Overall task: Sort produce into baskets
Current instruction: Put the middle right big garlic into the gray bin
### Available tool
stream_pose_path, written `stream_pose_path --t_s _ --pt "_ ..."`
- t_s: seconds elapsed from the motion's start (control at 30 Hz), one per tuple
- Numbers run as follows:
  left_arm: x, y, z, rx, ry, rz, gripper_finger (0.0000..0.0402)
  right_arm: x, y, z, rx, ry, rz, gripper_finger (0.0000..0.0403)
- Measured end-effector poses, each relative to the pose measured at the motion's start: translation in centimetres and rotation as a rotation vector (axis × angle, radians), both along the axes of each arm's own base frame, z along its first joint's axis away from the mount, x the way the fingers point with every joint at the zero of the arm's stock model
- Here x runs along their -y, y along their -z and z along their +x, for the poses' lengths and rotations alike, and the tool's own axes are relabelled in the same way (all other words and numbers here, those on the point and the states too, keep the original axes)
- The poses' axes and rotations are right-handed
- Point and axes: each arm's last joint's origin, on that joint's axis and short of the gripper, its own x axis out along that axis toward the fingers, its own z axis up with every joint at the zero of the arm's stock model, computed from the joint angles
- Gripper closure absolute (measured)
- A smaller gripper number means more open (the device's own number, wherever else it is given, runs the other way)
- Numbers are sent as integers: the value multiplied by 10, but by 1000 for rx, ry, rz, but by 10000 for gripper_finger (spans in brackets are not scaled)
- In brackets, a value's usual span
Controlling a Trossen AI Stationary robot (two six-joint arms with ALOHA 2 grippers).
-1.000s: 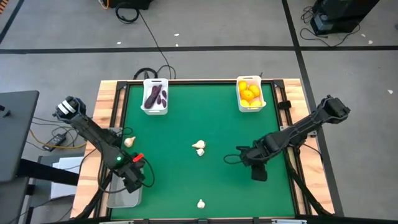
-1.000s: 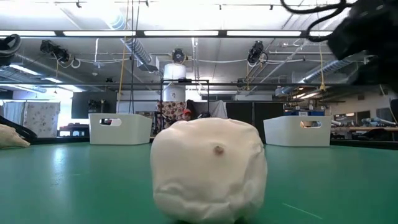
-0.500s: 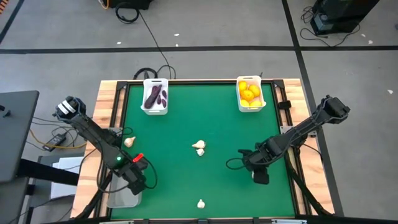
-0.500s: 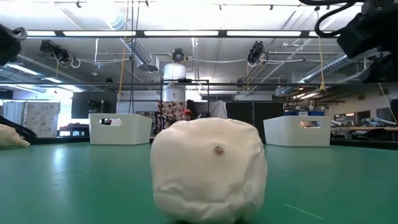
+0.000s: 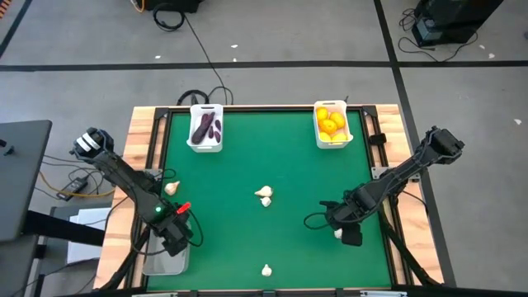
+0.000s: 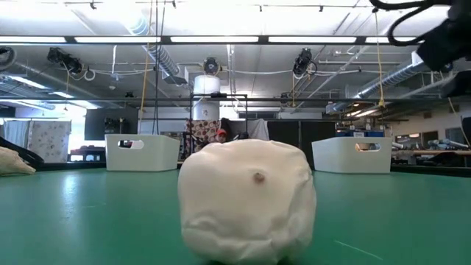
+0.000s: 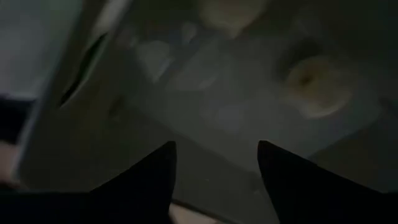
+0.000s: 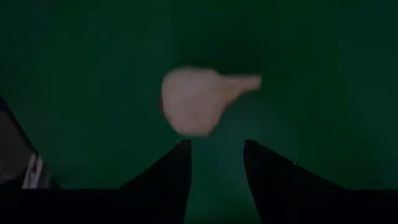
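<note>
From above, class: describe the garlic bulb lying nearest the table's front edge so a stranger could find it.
Start at the green table and go to its near edge, between the arms. A lone garlic bulb lies there. Unlike the pair at the centre, it has no neighbour.

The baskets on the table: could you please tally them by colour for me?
White baskets: 2
Clear basket: 1
Total: 3
</note>
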Motion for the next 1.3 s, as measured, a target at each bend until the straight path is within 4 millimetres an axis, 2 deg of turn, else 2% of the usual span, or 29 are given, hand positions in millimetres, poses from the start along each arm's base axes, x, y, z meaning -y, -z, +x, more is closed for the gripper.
stream_pose_path --t_s 0.1,0.23,0.43,0.63,0.83,0.97,1.07,1.3 --pt "-3 -1 -3 -33 10 20 182 -2 0 -1 -21 18 20 245" --pt "-1 -11 0 -5 34 21 192 -12 -1 4 48 22 88 245" --pt "8 -41 11 95 52 -8 195 -26 -2 -3 103 49 30 243" --pt "10 -81 20 271 85 75 195 -31 -1 -6 132 94 -23 206" --pt "8 -108 33 610 67 312 195 -34 -1 -9 197 73 -92 147" --pt "10 -110 44 796 53 431 195 -35 2 -12 209 97 -117 128" --pt "10 -109 53 890 58 563 195 -33 12 -18 186 129 -143 128" --pt "11 -95 71 951 25 781 195 -32 32 -21 220 167 -99 147"
